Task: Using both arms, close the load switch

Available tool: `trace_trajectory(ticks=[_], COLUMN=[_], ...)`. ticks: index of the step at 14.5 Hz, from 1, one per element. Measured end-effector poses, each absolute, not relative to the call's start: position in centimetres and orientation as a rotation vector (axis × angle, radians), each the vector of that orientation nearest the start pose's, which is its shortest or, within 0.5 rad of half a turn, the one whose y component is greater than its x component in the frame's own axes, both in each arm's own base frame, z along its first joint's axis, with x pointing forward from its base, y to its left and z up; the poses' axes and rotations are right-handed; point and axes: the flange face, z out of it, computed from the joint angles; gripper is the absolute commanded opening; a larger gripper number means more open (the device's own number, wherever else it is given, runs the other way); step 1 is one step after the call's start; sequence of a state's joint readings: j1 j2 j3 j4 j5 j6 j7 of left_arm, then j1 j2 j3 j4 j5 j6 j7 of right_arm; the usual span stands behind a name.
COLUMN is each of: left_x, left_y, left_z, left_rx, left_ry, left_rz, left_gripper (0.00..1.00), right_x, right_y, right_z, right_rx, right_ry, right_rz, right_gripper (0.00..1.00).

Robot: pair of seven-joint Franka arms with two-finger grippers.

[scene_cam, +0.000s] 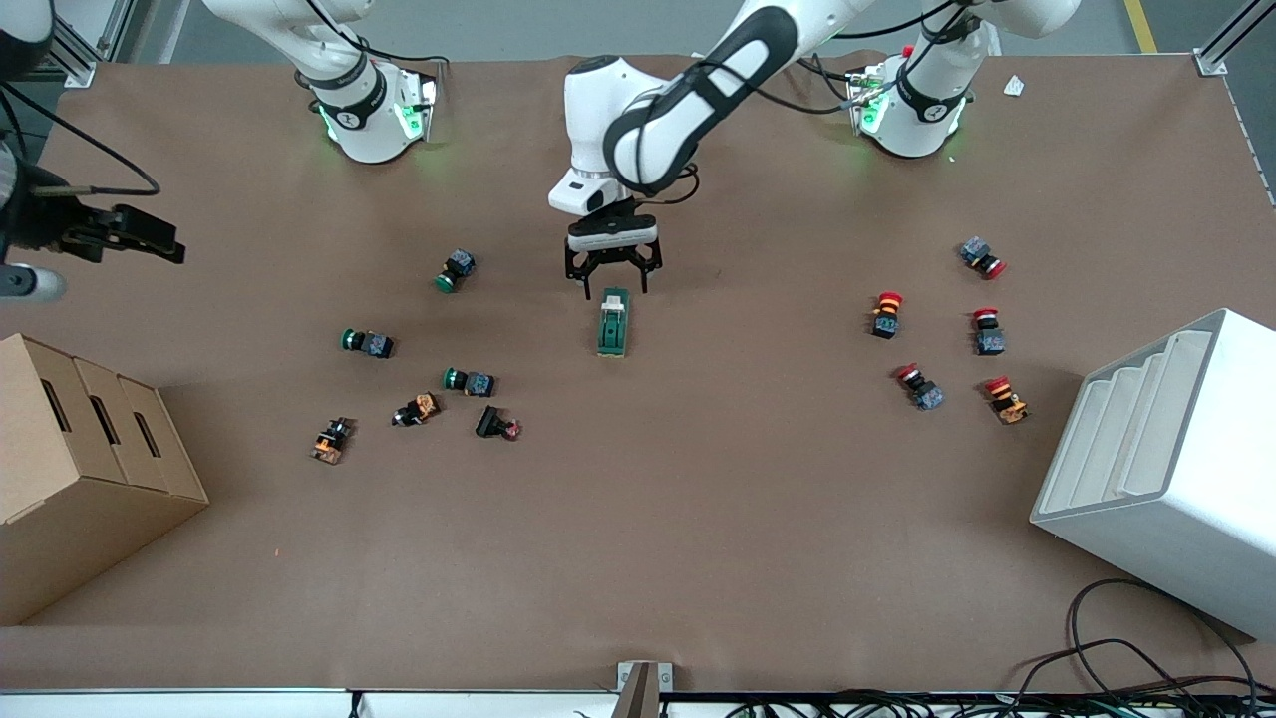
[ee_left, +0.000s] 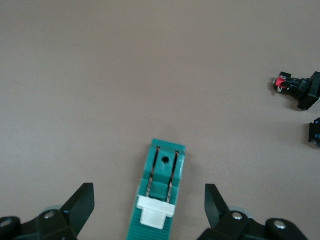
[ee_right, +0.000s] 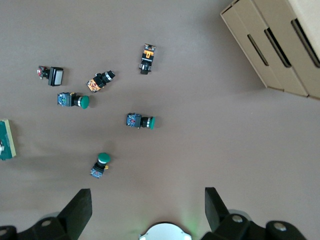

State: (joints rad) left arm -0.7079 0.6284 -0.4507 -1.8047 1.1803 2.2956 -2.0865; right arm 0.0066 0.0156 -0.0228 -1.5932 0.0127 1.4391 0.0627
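The load switch (scene_cam: 613,324) is a dark-green block with a cream lever at its end farther from the front camera, and it lies mid-table. My left gripper (scene_cam: 614,287) hangs just above that lever end, open and empty. In the left wrist view the fingers (ee_left: 82,202) stand wide on either side of the switch (ee_left: 162,175) and do not touch it. My right gripper (scene_cam: 150,239) is held high at the right arm's end of the table, open and empty (ee_right: 148,200). The switch shows at the edge of the right wrist view (ee_right: 6,140).
Several green, orange and black push-buttons (scene_cam: 469,381) lie toward the right arm's end. Red-capped buttons (scene_cam: 885,314) lie toward the left arm's end. A cardboard box (scene_cam: 80,469) and a white stepped rack (scene_cam: 1166,469) stand at the table's two ends. Cables (scene_cam: 1126,658) trail at the near edge.
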Motion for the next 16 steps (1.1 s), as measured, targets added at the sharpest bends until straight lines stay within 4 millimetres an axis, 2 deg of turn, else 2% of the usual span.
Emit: trace_trajectory(ticks=[3,6,8,11,16], left_x=[27.4,25.8,25.3,24.5,23.2], left_y=[-58.7,-58.6,-58.4,-58.2,-57.6], left_z=[18.9,17.0,16.0,14.7,12.1], left_rx=[-3.046,-3.0,-2.956,-2.904,-2.846], left_ry=[-0.265,-0.189,-0.128,-0.079,-0.046], left_rz=[-1.057,-1.15,-1.205,-1.244,-1.375], left_gripper=[0.98,0.98,0.98,0.98,0.98], right_x=[54.2,54.2,53.8,52.3,49.5], right_y=[3.5,9.4,13.8,20.3,29.4], right_z=[58.9,56.3,53.9,49.8,42.4], right_rx=[-3.119,-3.073,-3.047,-3.017,-2.978], right_ry=[0.325,0.541,0.666,0.767,0.931], right_rz=[0.284,0.293,0.281,0.247,0.224], right_gripper=[1.0,1.0,1.0,1.0,1.0])
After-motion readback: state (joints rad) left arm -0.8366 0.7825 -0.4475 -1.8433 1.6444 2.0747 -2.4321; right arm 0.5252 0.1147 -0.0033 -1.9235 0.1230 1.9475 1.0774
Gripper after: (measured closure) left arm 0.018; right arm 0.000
